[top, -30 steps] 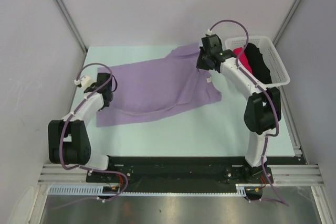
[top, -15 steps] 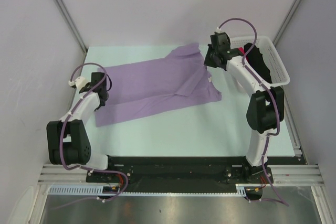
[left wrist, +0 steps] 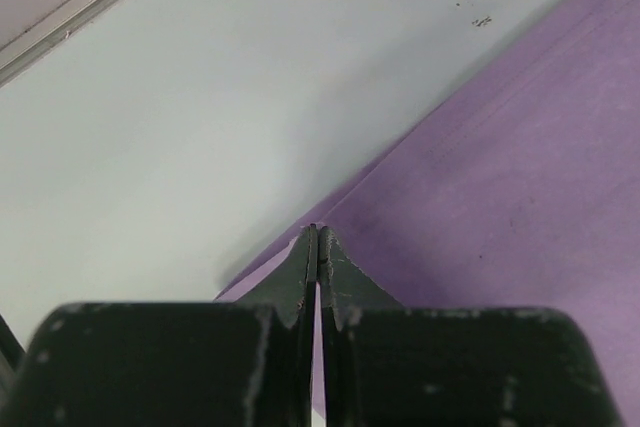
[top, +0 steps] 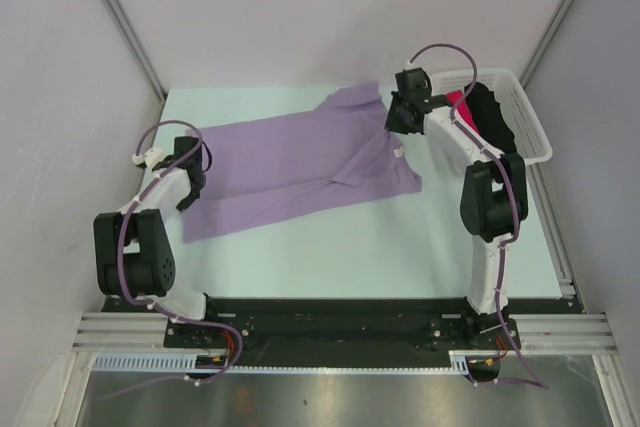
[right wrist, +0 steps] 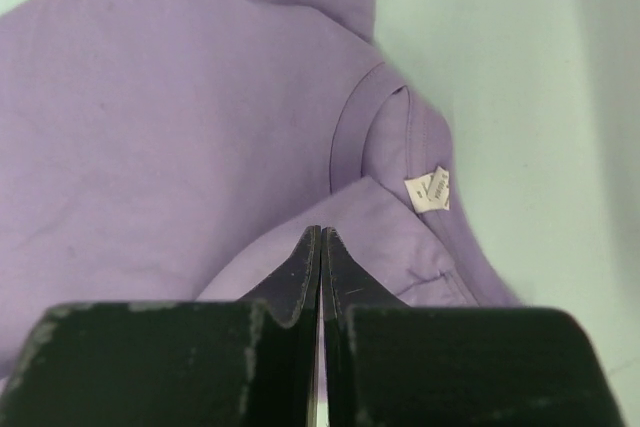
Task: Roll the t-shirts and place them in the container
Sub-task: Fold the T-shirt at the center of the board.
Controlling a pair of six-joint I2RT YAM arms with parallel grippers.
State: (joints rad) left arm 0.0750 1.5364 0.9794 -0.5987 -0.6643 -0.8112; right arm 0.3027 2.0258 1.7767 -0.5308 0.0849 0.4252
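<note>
Lilac cloth fills the middle of the scene: a lilac t-shirt (top: 290,167) lies spread flat on the pale table (top: 350,247). Its long axis runs across the table from our left arm to our right, and the right end sits slightly farther from the bases. The left gripper (left wrist: 316,247) sits at the shirt's left end, at the hem edge, with the whole garment stretching away to its right. Its jaws are clenched, and cloth rises to the tips, so we judge a corner is pinched. The right gripper (right wrist: 320,242) is at the opposite end, just beside the collar (right wrist: 350,127) and a small white label (right wrist: 430,190). It is also clenched, with a fold gathered up to its tips. Each arm is nearest its own end, so any roll would travel along the axis between them. The left arm is folded low with its forearm angled forward. The right arm reaches far forward, its wrist tipped down over the neckline. Near the right gripper, a white basket (top: 535,127) holds a crimson-pink roll (top: 460,102) and a black roll (top: 492,119).
</note>
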